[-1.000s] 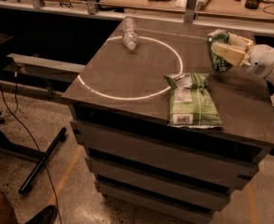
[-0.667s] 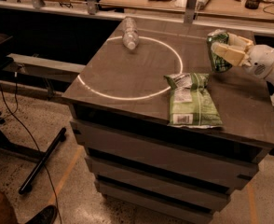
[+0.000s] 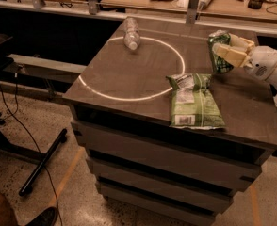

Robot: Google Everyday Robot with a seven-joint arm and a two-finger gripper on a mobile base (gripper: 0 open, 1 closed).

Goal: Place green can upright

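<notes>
Nothing had shifted over the last second. The tool [image 3: 224, 54] stayed clamped around the green can [image 3: 216, 65], holding it roughly upright over the desk's [image 3: 129, 79] right rear, just behind the green snack bag [image 3: 195, 102]. Whether its base touched the desk was unclear. Lowering and release apparently remained.

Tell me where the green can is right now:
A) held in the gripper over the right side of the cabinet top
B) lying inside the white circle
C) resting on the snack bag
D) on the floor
A: the green can is clamped in the gripper at the right side of the cabinet top, beyond the snack bag.
</notes>
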